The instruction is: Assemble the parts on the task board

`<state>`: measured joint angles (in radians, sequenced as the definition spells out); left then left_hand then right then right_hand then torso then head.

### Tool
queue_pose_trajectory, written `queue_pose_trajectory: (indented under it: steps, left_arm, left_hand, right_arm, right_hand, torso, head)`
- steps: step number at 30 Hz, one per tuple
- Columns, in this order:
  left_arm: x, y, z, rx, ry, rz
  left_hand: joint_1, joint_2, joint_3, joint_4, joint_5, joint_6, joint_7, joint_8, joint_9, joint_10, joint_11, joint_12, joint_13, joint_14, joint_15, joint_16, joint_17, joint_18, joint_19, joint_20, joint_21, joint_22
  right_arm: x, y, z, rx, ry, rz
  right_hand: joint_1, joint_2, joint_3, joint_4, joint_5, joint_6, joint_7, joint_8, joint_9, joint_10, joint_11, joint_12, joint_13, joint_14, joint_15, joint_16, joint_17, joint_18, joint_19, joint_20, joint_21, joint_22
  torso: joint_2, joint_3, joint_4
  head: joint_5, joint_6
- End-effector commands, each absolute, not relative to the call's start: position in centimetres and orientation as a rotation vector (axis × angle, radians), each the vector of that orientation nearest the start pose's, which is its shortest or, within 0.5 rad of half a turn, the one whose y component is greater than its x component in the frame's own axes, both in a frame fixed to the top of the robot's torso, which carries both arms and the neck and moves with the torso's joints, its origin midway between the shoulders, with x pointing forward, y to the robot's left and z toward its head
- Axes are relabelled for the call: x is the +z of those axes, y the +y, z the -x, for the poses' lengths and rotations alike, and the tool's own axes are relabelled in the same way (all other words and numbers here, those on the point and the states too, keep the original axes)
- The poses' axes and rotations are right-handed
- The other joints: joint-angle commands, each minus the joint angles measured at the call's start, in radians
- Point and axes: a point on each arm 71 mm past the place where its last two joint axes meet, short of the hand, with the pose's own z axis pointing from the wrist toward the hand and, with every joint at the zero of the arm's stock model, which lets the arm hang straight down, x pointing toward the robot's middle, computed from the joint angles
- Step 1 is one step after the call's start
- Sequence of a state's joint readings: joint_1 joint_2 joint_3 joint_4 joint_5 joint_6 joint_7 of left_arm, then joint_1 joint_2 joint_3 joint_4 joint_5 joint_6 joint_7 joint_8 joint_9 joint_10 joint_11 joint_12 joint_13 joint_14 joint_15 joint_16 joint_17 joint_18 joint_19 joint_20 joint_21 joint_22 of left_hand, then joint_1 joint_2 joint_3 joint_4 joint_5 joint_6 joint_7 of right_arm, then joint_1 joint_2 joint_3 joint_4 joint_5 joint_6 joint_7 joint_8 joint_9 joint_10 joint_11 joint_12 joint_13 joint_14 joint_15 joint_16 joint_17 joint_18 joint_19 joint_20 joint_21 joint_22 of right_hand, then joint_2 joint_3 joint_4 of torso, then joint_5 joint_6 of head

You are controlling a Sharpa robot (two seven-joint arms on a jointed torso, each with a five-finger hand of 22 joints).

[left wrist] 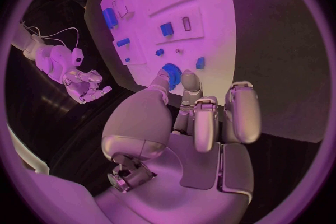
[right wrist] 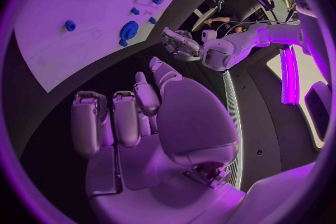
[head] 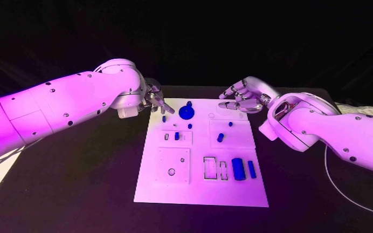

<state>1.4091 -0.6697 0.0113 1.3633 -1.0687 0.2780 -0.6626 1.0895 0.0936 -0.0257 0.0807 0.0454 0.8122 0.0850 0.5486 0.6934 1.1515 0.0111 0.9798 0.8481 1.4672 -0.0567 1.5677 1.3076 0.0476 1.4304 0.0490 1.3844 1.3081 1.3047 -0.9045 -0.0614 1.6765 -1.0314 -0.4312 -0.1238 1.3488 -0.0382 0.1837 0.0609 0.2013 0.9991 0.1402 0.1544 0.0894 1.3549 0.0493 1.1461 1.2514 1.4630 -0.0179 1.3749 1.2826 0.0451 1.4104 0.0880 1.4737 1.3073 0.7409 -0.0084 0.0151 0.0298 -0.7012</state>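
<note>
The white task board (head: 202, 190) lies in the middle of the black table. A round blue disc part (head: 187, 111) sits near its far edge, with small blue pieces (head: 221, 137) spread across the middle. Two larger blue blocks (head: 237, 169) stand near the front right. My left hand (head: 156, 101) hovers at the board's far left corner, fingers apart and holding nothing; the wrist view shows its fingers (left wrist: 203, 112) just short of the disc (left wrist: 170, 75). My right hand (head: 239, 98) hangs over the far right corner, fingers loosely spread and empty (right wrist: 140, 117).
Black table surface (head: 85, 190) surrounds the board on both sides. A thin white cable (head: 334, 182) runs along the right side of the table. Several recesses (head: 209, 167) in the board's front half are open.
</note>
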Motion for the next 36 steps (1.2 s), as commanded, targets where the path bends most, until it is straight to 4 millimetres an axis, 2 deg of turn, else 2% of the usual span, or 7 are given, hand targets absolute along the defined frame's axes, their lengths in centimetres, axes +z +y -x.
queue_pose_trajectory:
  steps: [1, 6, 10, 12, 21, 24, 36]
  left_arm:
    - [-12.3, 18.3, -54.8, -0.251, 2.286, 0.102]
    - [-12.9, 18.7, -56.3, -0.205, 2.293, 0.127]
    - [-13.3, 18.8, -56.9, -0.158, 2.297, 0.112]
    - [-13.5, 18.9, -57.2, -0.137, 2.303, 0.106]
    - [-14.6, 18.5, -57.6, -0.100, 2.326, 0.098]
    - [-14.8, 18.4, -57.6, -0.098, 2.331, 0.096]
    - [-15.1, 18.5, -57.4, -0.088, 2.381, 0.075]
  left_hand:
    - [0.011, 0.001, -0.002, -0.005, 0.002, -0.002, 0.004, -0.015, -0.014, -0.002, 0.003, 0.001, 0.000, 0.104, 0.006, 0.003, 0.263, 0.012, -0.001, 0.003, -0.001, 0.022]
    - [-0.010, -0.007, -0.024, 0.018, 0.001, 0.044, -0.004, -0.002, -0.019, 0.032, -0.002, 0.040, 0.036, 0.104, 0.003, 0.003, 0.263, 0.005, 0.021, 0.006, 0.024, 0.054]
    - [-0.050, -0.033, -0.071, 0.051, 0.001, 0.070, -0.015, 0.010, -0.020, 0.065, -0.012, 0.074, 0.069, 0.104, -0.005, 0.003, 0.263, -0.002, 0.040, 0.001, 0.048, 0.085]
    - [-0.061, -0.037, -0.093, 0.067, 0.001, 0.079, -0.020, 0.015, -0.019, 0.079, -0.017, 0.088, 0.084, 0.104, -0.010, 0.003, 0.263, -0.005, 0.049, -0.004, 0.058, 0.097]
    - [-0.061, -0.027, -0.122, 0.090, 0.001, 0.091, -0.028, 0.023, -0.016, 0.101, -0.024, 0.111, 0.108, 0.104, -0.016, 0.003, 0.263, -0.010, 0.062, -0.011, 0.074, 0.119]
    - [-0.058, -0.020, -0.128, 0.096, 0.001, 0.097, -0.031, 0.027, -0.013, 0.107, -0.027, 0.117, 0.114, 0.104, -0.019, 0.003, 0.263, -0.011, 0.065, -0.013, 0.078, 0.123]
    - [-0.015, 0.001, -0.134, 0.089, 0.001, 0.108, -0.038, 0.036, -0.005, 0.116, -0.033, 0.122, 0.119, 0.104, -0.024, 0.003, 0.263, -0.013, 0.069, -0.019, 0.083, 0.130]
  right_arm:
    - [-13.3, -19.3, -47.3, 0.892, 1.628, -0.236]
    - [-13.3, -19.2, -47.3, 0.896, 1.628, -0.234]
    - [-13.3, -19.1, -47.3, 0.897, 1.629, -0.233]
    - [-13.3, -19.0, -47.3, 0.899, 1.630, -0.232]
    - [-13.3, -18.9, -47.2, 0.903, 1.630, -0.230]
    - [-13.3, -18.9, -47.2, 0.903, 1.631, -0.230]
    - [-13.3, -18.9, -47.2, 0.902, 1.631, -0.230]
  right_hand:
    - [-0.006, -0.001, -0.003, 0.000, 0.004, -0.007, -0.002, 0.003, -0.001, -0.007, -0.001, -0.006, -0.001, 0.047, -0.006, -0.005, -0.001, 0.011, -0.008, -0.001, -0.006, 0.016]
    - [-0.006, -0.001, -0.003, 0.000, 0.005, -0.009, -0.002, 0.002, -0.002, -0.011, 0.000, -0.013, -0.006, 0.047, -0.006, -0.006, -0.002, 0.011, -0.009, -0.001, -0.007, 0.015]
    - [-0.006, -0.001, -0.003, 0.000, 0.005, -0.009, -0.002, 0.002, -0.002, -0.011, 0.000, -0.013, -0.006, 0.047, -0.006, -0.006, -0.002, 0.011, -0.009, -0.001, -0.007, 0.015]
    - [-0.006, -0.001, -0.003, 0.000, 0.005, -0.009, -0.002, 0.002, -0.002, -0.011, 0.000, -0.013, -0.006, 0.047, -0.006, -0.006, -0.002, 0.011, -0.009, -0.001, -0.007, 0.015]
    - [-0.006, -0.001, -0.003, 0.000, 0.005, -0.009, -0.002, 0.002, -0.002, -0.011, 0.000, -0.013, -0.006, 0.047, -0.006, -0.006, -0.002, 0.011, -0.009, -0.001, -0.007, 0.015]
    - [-0.006, -0.001, -0.003, 0.000, 0.005, -0.009, -0.002, 0.002, -0.002, -0.011, 0.000, -0.013, -0.006, 0.047, -0.006, -0.006, -0.002, 0.011, -0.009, -0.001, -0.007, 0.015]
    - [-0.006, -0.001, -0.003, 0.000, 0.005, -0.009, -0.002, 0.002, -0.002, -0.011, 0.000, -0.013, -0.006, 0.047, -0.006, -0.006, -0.002, 0.011, -0.009, -0.001, -0.007, 0.015]
  torso:
    - [0.002, -0.0007, -0.0019]
    - [0.004, -0.0019, -0.0033]
    - [0.008, -0.0038, -0.0046]
    - [0.010, -0.0040, -0.0061]
    - [0.014, -0.0069, -0.0082]
    - [0.012, -0.0059, -0.0080]
    - [0.010, -0.0061, -0.0063]
  head:
    - [0.004, 0.003]
    - [0.006, 0.003]
    - [0.008, 0.008]
    - [0.011, 0.010]
    - [0.014, 0.006]
    - [0.014, 0.005]
    - [0.013, 0.001]
